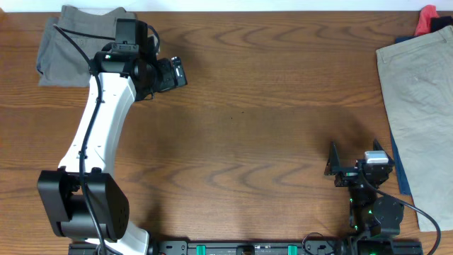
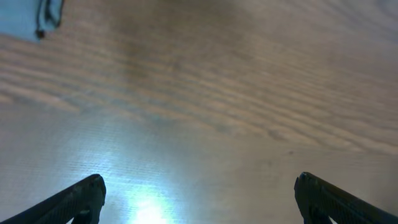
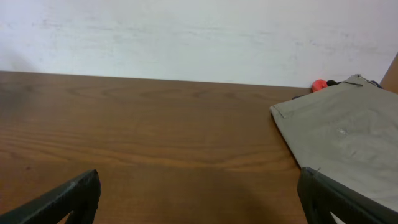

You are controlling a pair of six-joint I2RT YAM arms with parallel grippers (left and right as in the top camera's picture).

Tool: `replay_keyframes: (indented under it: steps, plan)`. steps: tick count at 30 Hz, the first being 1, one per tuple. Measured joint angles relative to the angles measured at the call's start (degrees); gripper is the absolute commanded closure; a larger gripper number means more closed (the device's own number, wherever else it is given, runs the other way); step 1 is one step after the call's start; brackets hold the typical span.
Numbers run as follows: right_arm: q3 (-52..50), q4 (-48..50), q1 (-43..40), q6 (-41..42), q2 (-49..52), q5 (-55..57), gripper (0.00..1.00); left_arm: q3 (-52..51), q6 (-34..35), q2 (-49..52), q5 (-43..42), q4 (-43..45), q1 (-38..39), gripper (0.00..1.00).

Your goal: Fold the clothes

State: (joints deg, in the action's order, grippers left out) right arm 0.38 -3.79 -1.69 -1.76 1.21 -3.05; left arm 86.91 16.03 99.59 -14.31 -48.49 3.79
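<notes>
From overhead I saw the grey garment [image 1: 71,42] lying folded at the far left corner of the table [image 1: 248,127], with the left arm's upper links and cable crossing over its near edge. The left claw [image 1: 172,73] sat just to the right of that pile, over bare wood. In the left wrist view its fingers [image 2: 71,200] stood wide apart with nothing between them, only blurred wood grain and a bright glare beneath.

The khaki trousers [image 1: 417,106] were spread flat along the right edge of the table, well apart from the grey pile. A strip of dark blue cloth [image 1: 400,166] showed along their inner edge, and a red item [image 1: 427,20] lay at the far right corner.

The right claw [image 1: 334,166] hung still above the table near the front right, beside the trousers but not touching them. Its wrist camera showed the fingers [image 3: 68,198] spread open and empty, the khaki cloth [image 3: 342,130] ahead to the right.
</notes>
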Motion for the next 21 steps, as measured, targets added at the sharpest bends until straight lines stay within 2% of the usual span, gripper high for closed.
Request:
replay_keyframes:
  steps: [4,8,13,21]
  plan:
    - [-0.02,0.00,-0.02,-0.02,0.00,0.02,0.01,-0.24,-0.02,-0.22,2.78,-7.04,0.02,0.02]
    - [-0.02,0.00,-0.02,-0.02,-0.02,0.00,0.01,-5.66,-0.04,-4.63,5.20,-5.79,0.02,0.02]
    - [-0.02,-0.02,-0.02,-0.02,-0.15,-0.02,0.01,-21.79,-1.31,-17.84,8.76,5.49,0.02,0.02]
    - [-0.02,0.07,-0.02,-0.09,-0.22,0.00,0.01,-55.41,-5.81,-45.77,10.51,33.35,0.02,0.02]
